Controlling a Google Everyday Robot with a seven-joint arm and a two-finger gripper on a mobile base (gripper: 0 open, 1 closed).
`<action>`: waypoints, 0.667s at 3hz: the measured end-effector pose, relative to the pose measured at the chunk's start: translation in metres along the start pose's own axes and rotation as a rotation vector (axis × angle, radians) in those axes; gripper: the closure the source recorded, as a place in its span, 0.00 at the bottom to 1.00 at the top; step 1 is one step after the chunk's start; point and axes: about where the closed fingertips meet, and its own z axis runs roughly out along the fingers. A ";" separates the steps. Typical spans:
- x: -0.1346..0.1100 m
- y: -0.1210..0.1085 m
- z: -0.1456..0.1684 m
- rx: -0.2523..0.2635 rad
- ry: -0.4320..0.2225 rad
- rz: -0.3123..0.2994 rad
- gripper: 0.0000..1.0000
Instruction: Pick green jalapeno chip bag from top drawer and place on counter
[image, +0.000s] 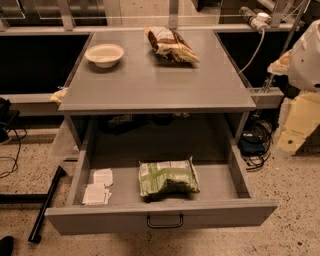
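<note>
The green jalapeno chip bag (167, 178) lies flat in the open top drawer (162, 216), a little right of the middle and close behind the drawer front. The drawer is pulled well out, with its dark bar handle (164, 221) facing me. The counter (150, 80) sits above and behind it. My arm shows as white and cream parts at the right edge of the view. The gripper (298, 123) hangs there, off to the right of the drawer and well apart from the bag, holding nothing that I can see.
On the counter stand a white bowl (105, 54) at the back left and a brown-and-cream chip bag (171, 44) at the back middle. Small white packets (99, 187) lie in the drawer's left part. Cables (255, 147) lie on the floor at the right, and a dark bar (45, 202) at the left.
</note>
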 end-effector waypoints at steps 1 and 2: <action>0.000 0.000 0.000 0.000 0.000 0.000 0.00; -0.002 -0.002 0.004 0.021 -0.010 -0.008 0.18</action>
